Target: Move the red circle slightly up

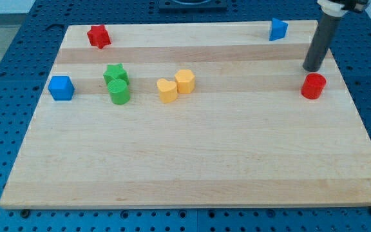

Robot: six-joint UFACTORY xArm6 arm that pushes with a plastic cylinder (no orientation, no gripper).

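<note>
The red circle [313,86] rests on the wooden board [192,167] near its right edge in the view, with my tip [312,68] just above it toward the view's top, seemingly apart from it; the rod is bare and holds nothing. To the view's left of the red circle lie a yellow hexagon [185,81] touching a yellow heart [167,91], then a green star [115,73] touching a green cylinder [118,92], and farthest a blue cube [61,87]. A blue block [277,29] sits above and left of the red circle at the board's top edge, and a red star [98,36] lies far left along that edge.
</note>
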